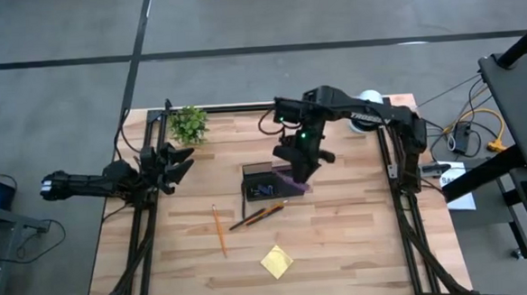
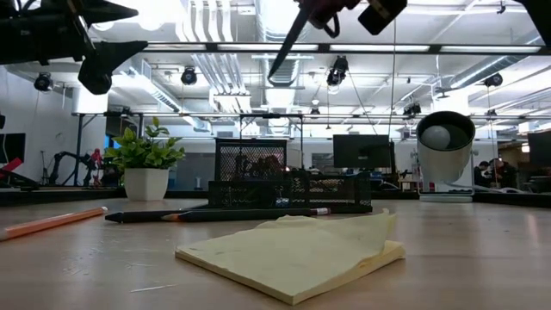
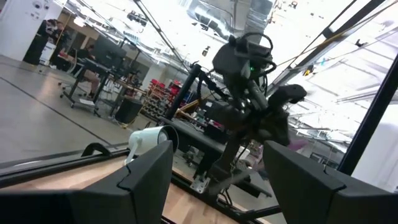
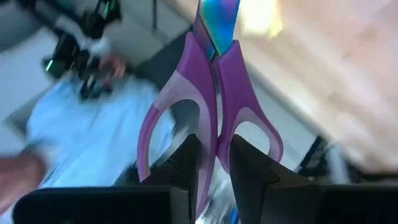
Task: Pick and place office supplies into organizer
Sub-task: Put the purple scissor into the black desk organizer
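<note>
My right gripper [image 1: 300,162] hovers over the black organizer [image 1: 264,184], shut on the purple-handled scissors [image 4: 211,118]. In the low view their closed blades [image 2: 284,47] slant downward, high above the organizer [image 2: 284,185]. On the table near the organizer lie the orange pencil [image 1: 219,231], a dark pen [image 1: 256,216] and the yellow sticky-note pad [image 1: 277,261]. Something blue [image 1: 268,191] lies inside the tray. My left gripper [image 1: 169,161] waits open and raised at the table's left side. My right gripper pinches the scissors by the inner bars of the handles [image 4: 214,146], where the two purple loops meet, one finger [image 4: 186,162] on each side. The fingers lie along the scissors, whose blades [image 4: 217,18] point away from them. The scissors are lifted clear, closed and tilted.
A small green plant [image 1: 188,124] stands at the far left of the table. A round white-and-black device [image 1: 369,97] stands at the far right. Black frame rails run along both sides. Bare wood lies around the sticky-note pad at the near side.
</note>
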Tool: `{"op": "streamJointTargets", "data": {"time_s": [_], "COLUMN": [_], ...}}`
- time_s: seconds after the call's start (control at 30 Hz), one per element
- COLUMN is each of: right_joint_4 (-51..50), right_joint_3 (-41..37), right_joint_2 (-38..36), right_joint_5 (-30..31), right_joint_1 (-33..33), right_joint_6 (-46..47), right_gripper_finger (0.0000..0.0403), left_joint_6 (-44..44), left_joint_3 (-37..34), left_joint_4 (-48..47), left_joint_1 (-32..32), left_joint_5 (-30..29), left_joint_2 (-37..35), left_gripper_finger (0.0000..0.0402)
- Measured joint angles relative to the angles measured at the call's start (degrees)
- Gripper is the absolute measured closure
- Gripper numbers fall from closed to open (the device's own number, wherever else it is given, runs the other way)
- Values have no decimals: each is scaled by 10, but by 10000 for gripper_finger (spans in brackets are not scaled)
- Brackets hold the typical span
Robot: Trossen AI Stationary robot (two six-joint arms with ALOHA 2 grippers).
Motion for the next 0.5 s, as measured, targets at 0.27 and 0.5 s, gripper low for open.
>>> {"op": "streamJointTargets", "data": {"time_s": [0.27, 0.5], "right_joint_4": [6, 32], "right_joint_3": [-6, -5], "right_joint_2": [63, 111], "right_joint_5": [-89, -87], "right_joint_1": [-8, -41], "right_joint_6": [-14, -16], "right_gripper_finger": [345, 338], "left_joint_6": [0, 0], "left_joint_3": [-1, -4], "left_joint_4": [0, 0], "left_joint_1": [0, 0], "left_joint_5": [0, 0], "left_joint_2": [0, 0], "left_gripper_finger": [166, 166]}}
